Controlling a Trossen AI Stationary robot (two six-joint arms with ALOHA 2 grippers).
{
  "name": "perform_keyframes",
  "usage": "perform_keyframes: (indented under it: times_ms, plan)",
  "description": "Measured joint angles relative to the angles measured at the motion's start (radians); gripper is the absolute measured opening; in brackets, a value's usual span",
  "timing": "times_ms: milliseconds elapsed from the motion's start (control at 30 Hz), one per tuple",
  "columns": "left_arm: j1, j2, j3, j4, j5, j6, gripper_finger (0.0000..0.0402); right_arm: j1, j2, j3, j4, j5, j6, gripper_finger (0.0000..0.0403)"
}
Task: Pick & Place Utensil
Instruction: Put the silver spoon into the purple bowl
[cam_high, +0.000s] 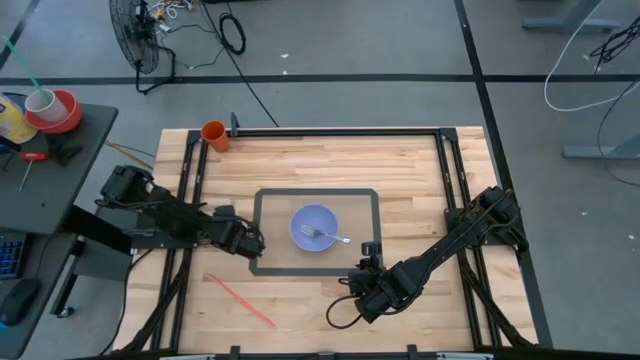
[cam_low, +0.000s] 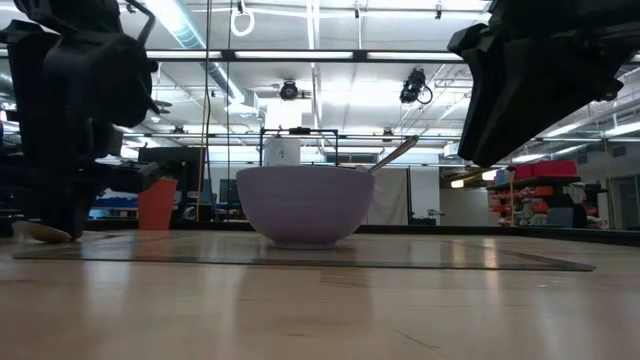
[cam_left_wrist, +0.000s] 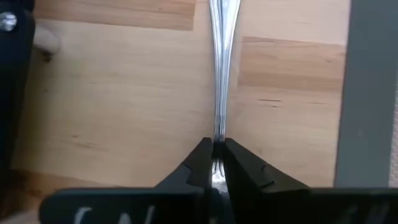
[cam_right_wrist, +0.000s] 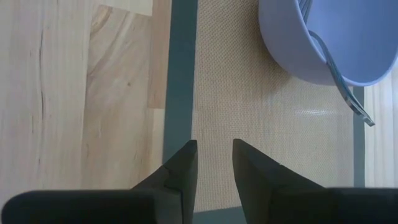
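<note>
A silver utensil (cam_left_wrist: 222, 62) shows edge-on in the left wrist view, running out from my left gripper (cam_left_wrist: 215, 144) over the bare wood beside the mat's grey border (cam_left_wrist: 367, 93). My left gripper (cam_high: 250, 243) is shut on it by the middle of the mat's left edge. A lavender bowl (cam_high: 314, 227) stands on the mat, and a fork (cam_high: 330, 236) leans inside it with its handle over the rim. My right gripper (cam_right_wrist: 214, 146) hovers open over the mat's near-right corner (cam_high: 370, 255), short of the bowl (cam_right_wrist: 348, 43), touching nothing. My left gripper pinches the utensil at its narrow neck between the two fingertips, coming from above and pointing down. The handle runs straight out ahead of the fingers. In the low view a pale rounded end (cam_low: 40, 232) sits at the tabletop beside the gripper.
An orange cup (cam_high: 214, 135) stands at the table's far-left corner. A thin red stick (cam_high: 240, 300) lies on the wood near the near edge, left of centre. The mat (cam_high: 368, 200) fills the table's middle. Bare wood lies to the right of the mat.
</note>
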Motion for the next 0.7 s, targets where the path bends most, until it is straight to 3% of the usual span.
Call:
perform_keyframes:
  times_ms: [167, 533, 700]
  plan:
    - [-0.006, 0.000, 0.000, 0.002, -0.003, 0.005, 0.0039, 0.000, 0.000, 0.000, 0.000, -0.001, 0.002, 0.0105]
    - [0.069, -0.002, 0.003, 0.004, 0.005, 0.069, 0.0098, 0.000, 0.000, 0.000, 0.000, -0.002, 0.007, 0.0105]
    - [0.129, -0.002, 0.003, -0.011, 0.014, 0.142, 0.0091, 0.000, 0.000, 0.000, 0.000, -0.002, 0.019, 0.0105]
